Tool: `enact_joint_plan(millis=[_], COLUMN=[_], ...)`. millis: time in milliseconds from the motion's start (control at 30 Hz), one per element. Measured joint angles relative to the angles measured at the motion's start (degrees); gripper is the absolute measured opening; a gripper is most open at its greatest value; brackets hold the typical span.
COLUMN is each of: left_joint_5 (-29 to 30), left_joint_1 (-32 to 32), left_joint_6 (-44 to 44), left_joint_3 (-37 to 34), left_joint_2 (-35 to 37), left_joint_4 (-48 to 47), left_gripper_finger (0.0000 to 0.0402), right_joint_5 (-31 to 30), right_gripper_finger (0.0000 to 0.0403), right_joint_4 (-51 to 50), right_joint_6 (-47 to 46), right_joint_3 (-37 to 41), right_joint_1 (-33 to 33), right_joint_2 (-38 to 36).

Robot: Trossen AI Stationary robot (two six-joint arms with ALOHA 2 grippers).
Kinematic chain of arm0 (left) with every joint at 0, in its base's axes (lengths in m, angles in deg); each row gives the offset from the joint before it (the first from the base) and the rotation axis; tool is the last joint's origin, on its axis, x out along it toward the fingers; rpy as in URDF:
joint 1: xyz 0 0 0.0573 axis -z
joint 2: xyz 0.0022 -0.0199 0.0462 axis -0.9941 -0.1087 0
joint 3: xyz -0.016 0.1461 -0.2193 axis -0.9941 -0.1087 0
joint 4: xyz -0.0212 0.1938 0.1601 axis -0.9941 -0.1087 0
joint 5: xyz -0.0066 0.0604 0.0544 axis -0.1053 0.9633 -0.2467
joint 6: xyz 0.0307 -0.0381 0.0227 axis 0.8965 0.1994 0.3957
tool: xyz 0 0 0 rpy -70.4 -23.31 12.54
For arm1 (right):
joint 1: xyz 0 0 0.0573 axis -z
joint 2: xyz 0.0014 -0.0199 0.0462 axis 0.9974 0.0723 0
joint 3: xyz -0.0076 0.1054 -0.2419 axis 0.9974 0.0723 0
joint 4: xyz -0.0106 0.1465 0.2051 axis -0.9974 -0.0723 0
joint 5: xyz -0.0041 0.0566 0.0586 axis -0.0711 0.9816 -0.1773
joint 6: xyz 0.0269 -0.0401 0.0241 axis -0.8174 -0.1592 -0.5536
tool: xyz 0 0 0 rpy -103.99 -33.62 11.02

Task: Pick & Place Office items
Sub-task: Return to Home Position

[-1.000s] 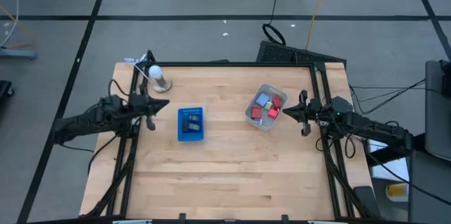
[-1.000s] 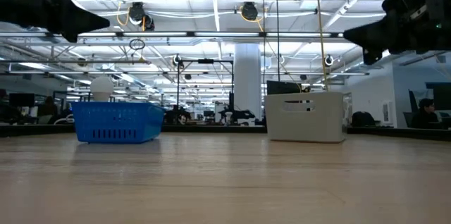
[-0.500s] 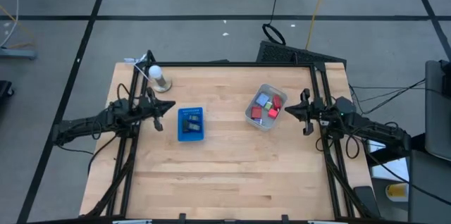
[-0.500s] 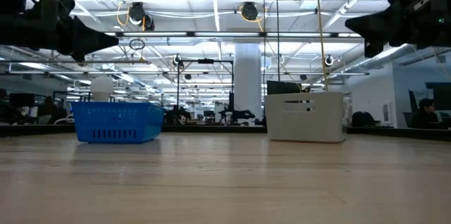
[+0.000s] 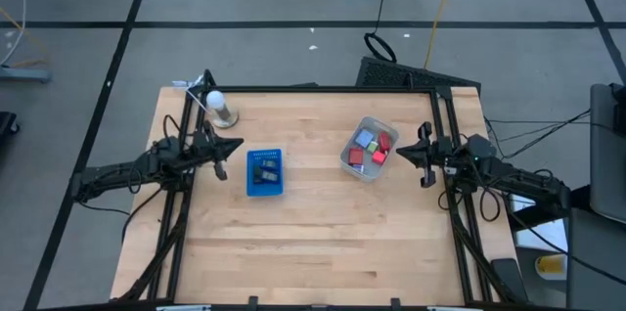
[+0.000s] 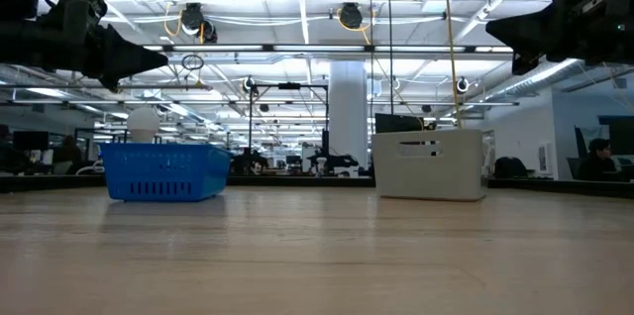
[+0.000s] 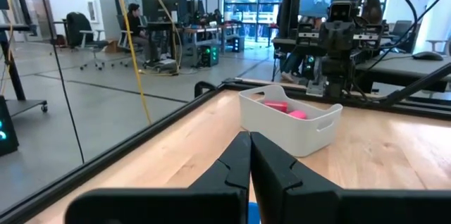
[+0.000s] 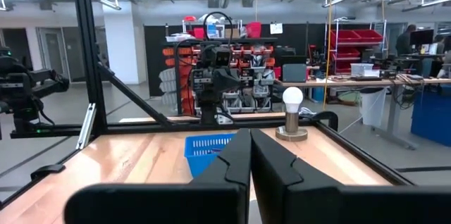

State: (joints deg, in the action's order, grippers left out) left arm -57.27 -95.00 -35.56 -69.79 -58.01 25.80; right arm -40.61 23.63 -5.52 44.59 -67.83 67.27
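The office items are tiny pieces in two containers. Red and blue ones (image 5: pixel 370 147) lie in the clear grey tub (image 5: pixel 353 160). Dark ones (image 5: pixel 265 166) lie in the flat blue tray (image 5: pixel 264 189). My left gripper (image 5: pixel 223 162) hovers above the table just left of the tray, shut and holding nothing; its wrist view looks past the shut fingertips (image 7: pixel 250 136) to the tub (image 7: pixel 290 129). My right gripper (image 5: pixel 397 155) hovers just right of the tub, shut and holding nothing; its wrist view (image 8: pixel 250 134) faces the tray (image 8: pixel 208 146).
A light bulb on a round base (image 5: pixel 219 108) stands near the table's far left corner, behind my left gripper. Dark frame rails (image 5: pixel 442 130) run along the left and right table edges. Bare wood (image 5: pixel 313 243) fills the near half of the table.
My left gripper has moved toward the blue tray, to the right, and come down a little, staying shut. My right gripper has hardly moved beside the tub. The tray, the tub and their pieces have kept still.
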Motion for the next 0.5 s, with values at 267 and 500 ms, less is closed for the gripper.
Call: enact_joint_plan(millis=[267,500], left_joint_5=[0.00,-0.02], left_joint_1=[0.00,0.01], left_joint_6=[0.16,0.10], left_joint_3=[0.00,0.00], left_joint_2=[-0.02,-0.02], left_joint_4=[0.23,0.31], left_gripper_finger=[0.0010,0.0010], right_joint_5=[0.00,0.00], right_gripper_finger=[0.0003,0.0004], right_joint_4=[0.00,-0.01], right_joint_6=[0.00,0.00], right_joint_3=[0.02,0.02], right_joint_1=[0.00,0.00], right_joint_2=[0.00,0.00])
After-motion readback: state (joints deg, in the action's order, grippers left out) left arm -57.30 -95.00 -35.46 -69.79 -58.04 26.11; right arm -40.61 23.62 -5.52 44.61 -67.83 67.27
